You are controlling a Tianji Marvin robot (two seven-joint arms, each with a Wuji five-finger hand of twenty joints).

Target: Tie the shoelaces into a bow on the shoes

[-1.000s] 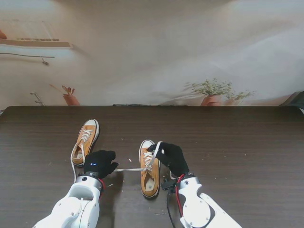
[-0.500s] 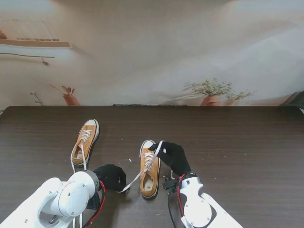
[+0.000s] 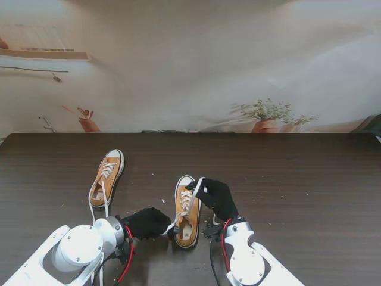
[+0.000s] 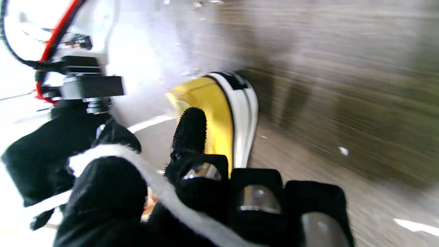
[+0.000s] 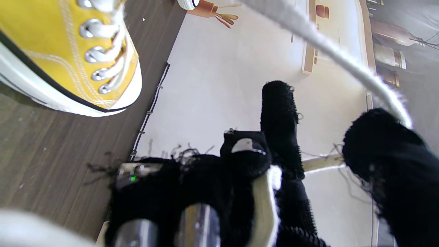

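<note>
The left hand [image 3: 147, 222] sits close to the near edge of the worktop [image 3: 309, 173], its black-gloved fingers [image 4: 189, 132] curled around a white lace end [image 4: 161, 187] that runs across the thumb in the left wrist view. It lies just beside the heel of the nearer shoe [image 3: 187, 210], on that shoe's left side; whether it touches the heel cannot be told. The right hand [image 3: 215, 197] is on the other side of the same shoe, beside its laced part, and pinches the other lace end [image 3: 196, 186], which rises from the eyelets to its fingertips. In the right wrist view this lace [image 5: 329, 51] runs taut to the thumb, and a second length passes between the curled fingers [image 5: 279, 116].

The nearer shoe, orange-yellow canvas with a white toe cap and sole, stands upright and points toward the far edge. A second shoe [image 3: 107, 177] of the same kind stands farther left and farther from me, its loose lace [image 3: 102, 196] trailing toward the near edge.
</note>
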